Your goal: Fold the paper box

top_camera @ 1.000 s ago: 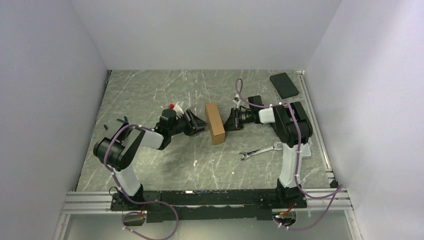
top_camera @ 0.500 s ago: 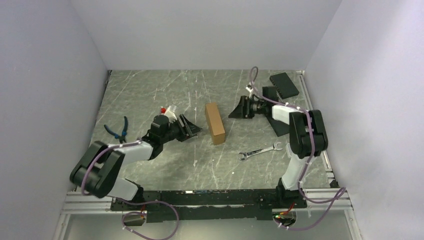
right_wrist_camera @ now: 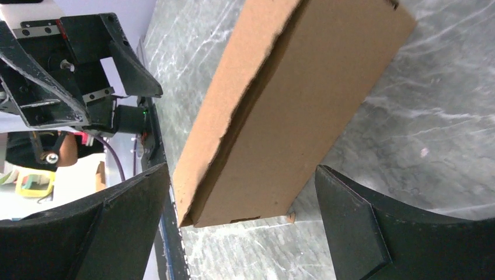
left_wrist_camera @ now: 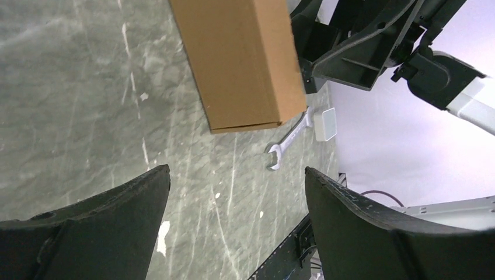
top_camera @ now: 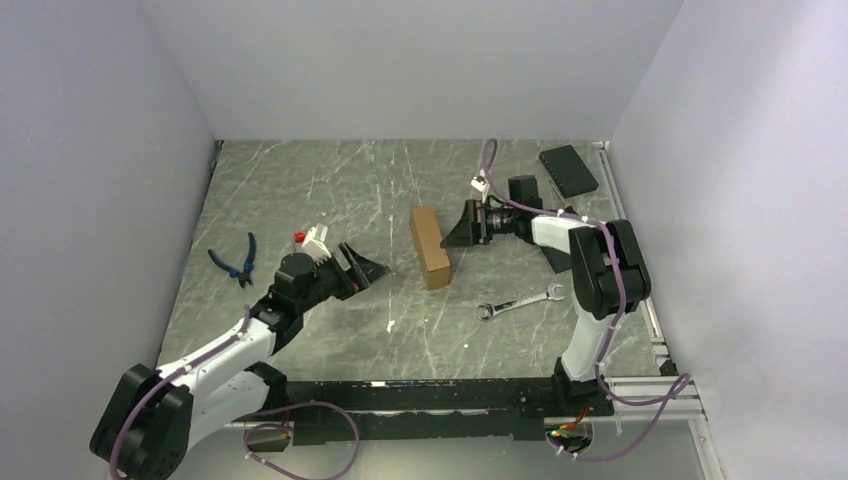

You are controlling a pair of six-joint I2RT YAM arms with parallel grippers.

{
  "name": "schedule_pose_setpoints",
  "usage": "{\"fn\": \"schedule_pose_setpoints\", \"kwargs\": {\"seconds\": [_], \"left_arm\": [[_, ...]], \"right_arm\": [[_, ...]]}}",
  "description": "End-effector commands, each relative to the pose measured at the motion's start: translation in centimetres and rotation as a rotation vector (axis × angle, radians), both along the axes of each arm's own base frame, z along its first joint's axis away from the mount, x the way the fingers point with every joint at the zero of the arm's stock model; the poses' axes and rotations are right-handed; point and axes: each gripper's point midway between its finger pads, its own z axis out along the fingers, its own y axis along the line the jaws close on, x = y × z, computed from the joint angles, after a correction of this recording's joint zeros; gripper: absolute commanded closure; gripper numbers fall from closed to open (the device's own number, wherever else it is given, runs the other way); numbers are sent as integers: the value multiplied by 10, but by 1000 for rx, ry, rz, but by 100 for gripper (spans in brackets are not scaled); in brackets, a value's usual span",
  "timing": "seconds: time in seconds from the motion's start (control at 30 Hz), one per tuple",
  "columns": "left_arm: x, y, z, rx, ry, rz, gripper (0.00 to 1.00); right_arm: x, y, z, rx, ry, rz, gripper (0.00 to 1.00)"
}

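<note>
The left fingers (left_wrist_camera: 87,233), spread and empty, sit lower left of centre. They have drawn back from the closed paper box (top_camera: 430,246) and are now well apart from its left side. A wrench (top_camera: 520,301) lies lower right of the box. The box lies lengthwise mid-desk (top_camera: 330,190), unmoved. The right fingers (right_wrist_camera: 385,233), also spread and holding nothing, have swung back to just beside its upper right end. Pliers (top_camera: 238,260) lie at left and a black pad (top_camera: 568,169) in the upper right corner. Open desk stretches beyond the box to the back wall (top_camera: 420,70).
</note>
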Motion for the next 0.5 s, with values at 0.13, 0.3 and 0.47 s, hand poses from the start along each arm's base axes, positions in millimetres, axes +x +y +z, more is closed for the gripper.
{"fn": "schedule_pose_setpoints", "kwargs": {"seconds": [0.13,0.3,0.47], "left_arm": [[-5,-7,-14,-32,39,-34,10],[2,-14,-30,-9,93,-60,8],[17,-30,-39,-21,88,-103,8]], "right_arm": [[3,-1,-36,-63,91,12,24],[3,-4,-47,-88,112,7,45],[7,-12,-51,-99,119,-19,54]]}}
